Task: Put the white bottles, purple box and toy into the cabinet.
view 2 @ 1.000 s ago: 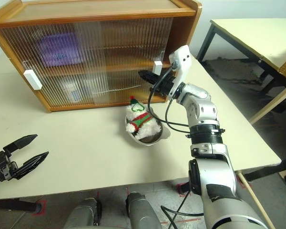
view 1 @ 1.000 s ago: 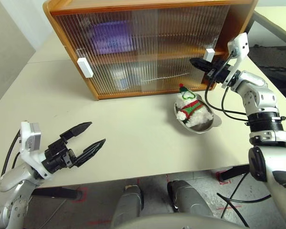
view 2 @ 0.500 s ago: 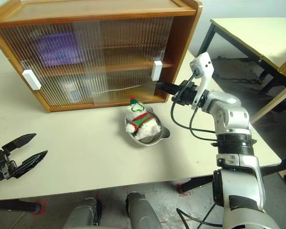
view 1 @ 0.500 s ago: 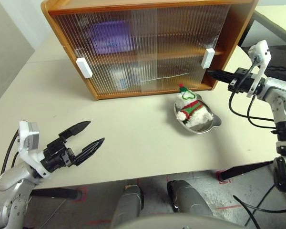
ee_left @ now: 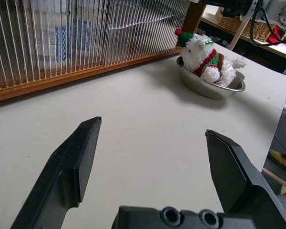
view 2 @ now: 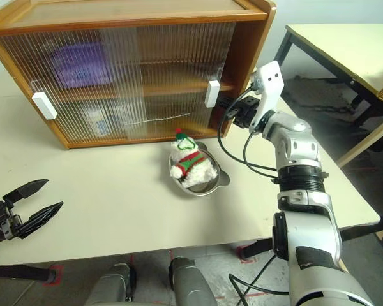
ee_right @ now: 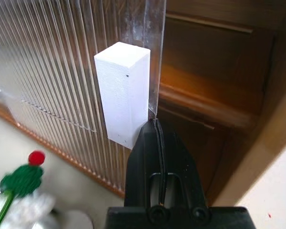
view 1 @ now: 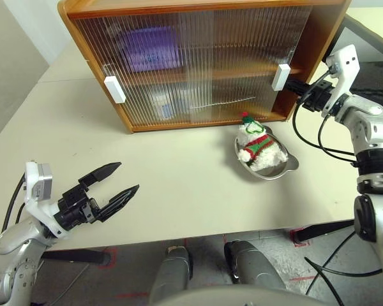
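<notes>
The cabinet (view 1: 319,38) stands at the back of the table with its ribbed sliding doors drawn across. Behind them the purple box (view 1: 147,48) shows blurred on the upper shelf. A pale white bottle (view 1: 161,102) with a blue label shows on the lower shelf. The toy (view 1: 256,141) lies in a steel bowl (view 1: 287,167) in front of the cabinet's right end. My right gripper (ee_right: 155,125) is shut, its tips against the right door's edge just beside the white handle (ee_right: 124,93). My left gripper (view 1: 129,176) hangs open and empty at the near left, far from everything.
A second white handle (view 1: 113,89) sits on the left door. Right of the right door's edge a narrow gap shows the wooden shelf (ee_right: 200,102) inside. Another table (view 2: 345,44) stands beyond the right side. Bare tabletop (view 1: 179,166) lies between my left gripper and the bowl.
My right gripper has moved from the left side of the right handle, out and around, to the door edge on its right. Doors, toy and left gripper are as before.
</notes>
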Controlling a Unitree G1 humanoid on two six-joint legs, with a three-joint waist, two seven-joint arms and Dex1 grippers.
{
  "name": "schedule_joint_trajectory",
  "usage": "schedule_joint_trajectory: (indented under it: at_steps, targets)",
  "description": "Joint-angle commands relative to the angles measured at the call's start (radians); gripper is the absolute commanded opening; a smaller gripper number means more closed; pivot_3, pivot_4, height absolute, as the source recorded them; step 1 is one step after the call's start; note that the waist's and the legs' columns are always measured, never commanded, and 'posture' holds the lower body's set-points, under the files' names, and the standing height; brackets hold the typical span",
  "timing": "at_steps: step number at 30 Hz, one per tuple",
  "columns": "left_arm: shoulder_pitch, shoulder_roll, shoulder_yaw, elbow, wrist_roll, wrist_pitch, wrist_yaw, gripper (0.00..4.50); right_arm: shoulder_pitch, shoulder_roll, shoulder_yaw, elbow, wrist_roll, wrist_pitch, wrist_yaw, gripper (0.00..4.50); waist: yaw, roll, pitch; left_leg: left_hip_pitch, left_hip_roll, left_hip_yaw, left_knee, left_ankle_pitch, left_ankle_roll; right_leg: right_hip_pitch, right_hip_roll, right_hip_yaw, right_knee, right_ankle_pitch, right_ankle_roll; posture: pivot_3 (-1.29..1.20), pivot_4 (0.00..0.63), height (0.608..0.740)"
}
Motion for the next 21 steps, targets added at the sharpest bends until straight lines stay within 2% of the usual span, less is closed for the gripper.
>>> schedule_joint_trajectory:
  at_steps: [1,12,21]
  targets:
    - [-0.001,0.001,-0.005,0.018,0.014,-0.01,-0.006,4.5,-0.022,0.021,0.001,-0.006,0.011,0.002,0.02,0.02,0.0,0.0,0.0,0.0,0.0,0.0,0.0,0.0,0.0,0.0,0.0,0.0,0.0,0.0,0.0,-0.11,0.105,0.74]
    - [-0.025,0.0,-0.018,0.041,0.022,-0.017,-0.015,4.5,-0.006,0.114,0.016,-0.161,0.079,0.114,0.055,0.02,-0.005,0.0,0.0,0.0,0.001,0.0,0.0,0.0,0.0,-0.001,0.002,0.0,0.0,0.001,-0.001,-0.12,0.098,0.74]
    - [-0.029,-0.004,-0.02,0.036,0.026,-0.017,-0.006,4.5,-0.021,0.24,0.044,-0.159,0.076,0.112,0.039,0.02,-0.007,0.0,0.0,0.0,0.002,0.0,0.0,0.0,0.0,-0.001,0.002,-0.001,0.001,0.002,-0.003,-0.1,0.097,0.74]
